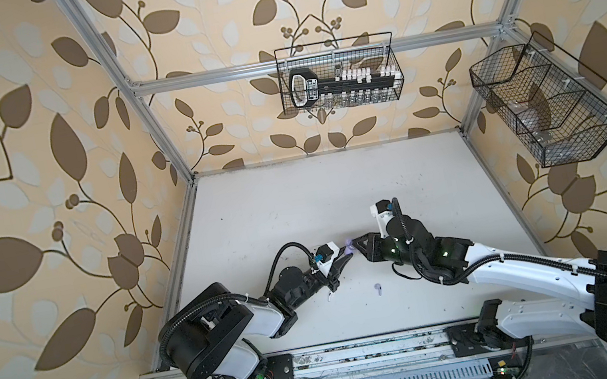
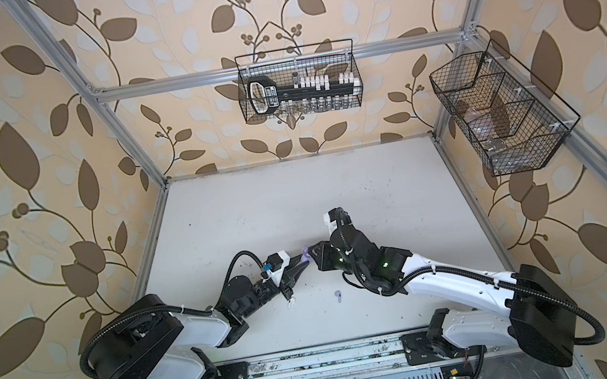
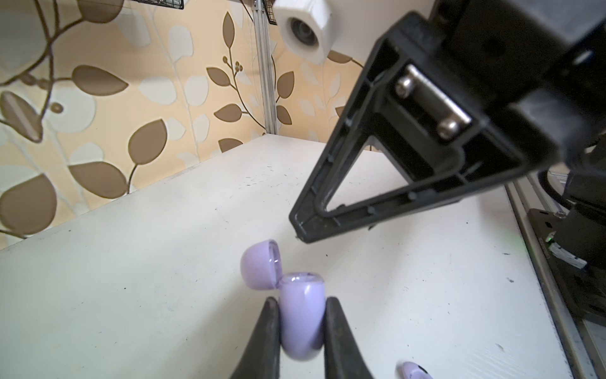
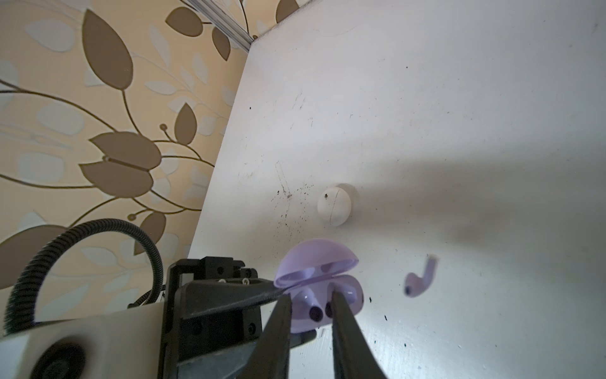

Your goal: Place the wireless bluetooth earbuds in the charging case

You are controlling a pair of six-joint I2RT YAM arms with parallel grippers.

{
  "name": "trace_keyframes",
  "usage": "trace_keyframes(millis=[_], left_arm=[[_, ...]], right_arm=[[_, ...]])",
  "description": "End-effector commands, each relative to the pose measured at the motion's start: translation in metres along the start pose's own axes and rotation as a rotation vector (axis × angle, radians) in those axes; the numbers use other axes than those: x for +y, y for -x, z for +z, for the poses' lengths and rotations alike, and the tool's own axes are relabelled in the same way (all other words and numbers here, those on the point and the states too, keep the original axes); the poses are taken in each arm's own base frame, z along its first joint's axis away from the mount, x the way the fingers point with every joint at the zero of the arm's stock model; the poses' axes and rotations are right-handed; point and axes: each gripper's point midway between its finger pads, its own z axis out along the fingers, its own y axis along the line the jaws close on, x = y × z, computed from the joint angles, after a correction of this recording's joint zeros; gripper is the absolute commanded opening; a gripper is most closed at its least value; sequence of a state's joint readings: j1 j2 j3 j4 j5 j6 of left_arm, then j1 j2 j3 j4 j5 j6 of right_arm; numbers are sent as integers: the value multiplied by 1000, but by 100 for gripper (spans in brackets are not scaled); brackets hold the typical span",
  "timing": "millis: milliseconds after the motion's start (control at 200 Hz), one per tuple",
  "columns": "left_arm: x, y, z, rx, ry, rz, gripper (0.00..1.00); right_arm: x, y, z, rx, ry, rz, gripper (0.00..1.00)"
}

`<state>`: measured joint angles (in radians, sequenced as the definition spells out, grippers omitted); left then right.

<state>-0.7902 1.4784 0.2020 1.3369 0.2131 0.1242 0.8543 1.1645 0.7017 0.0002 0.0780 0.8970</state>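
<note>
While checking the left wrist view, noted left gripper point(image 3: 301, 303) clamped on lavender charging case point(image 3: 303, 328), lid point(image 3: 257, 270) hinged open. Right wrist view: right gripper point(image 4: 310, 295) fingers slightly parted, gripping nothing, poised just over case mouth. Logged one lavender earbud point(image 4: 307, 299) seated inside. Found second lavender earbud point(image 1: 377, 289) lying loose on white table point(image 1: 296, 208), near case but apart. Spotted closed white case point(image 4: 334, 206) farther off on table.

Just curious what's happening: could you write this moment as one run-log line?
left end effector: shut on case | case lid: open | right end effector: open at case mouth | loose earbud: on table
</note>
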Motion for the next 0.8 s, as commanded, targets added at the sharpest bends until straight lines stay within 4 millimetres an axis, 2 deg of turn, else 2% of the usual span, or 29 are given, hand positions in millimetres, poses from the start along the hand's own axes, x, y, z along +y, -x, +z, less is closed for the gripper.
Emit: trace_keyframes(millis=[0,105,245,345,535,555,670,795], left_arm=[[-2,32,-1,-116,-20,39,0],[-1,32,-2,-116,-16,41,0],[3,32,-2,-114,11,44,0],[7,30,-4,-110,35,47,0],[16,24,-8,-91,93,61,0],[17,34,-10,-120,102,67,0],[21,35,-13,-123,126,69,0],[14,34,-10,-118,87,98,0]], right_arm=[[4,7,-6,-7,9,2,24],[-7,11,-11,-17,-31,-4,24],[-55,7,-9,11,-218,-49,24],[-75,-2,-6,58,-294,-104,25],[-79,-44,8,234,-307,-206,29],[-79,-48,8,245,-314,-218,29],[-77,-66,7,288,-322,-262,32],[-71,-86,12,353,-297,-320,32]])
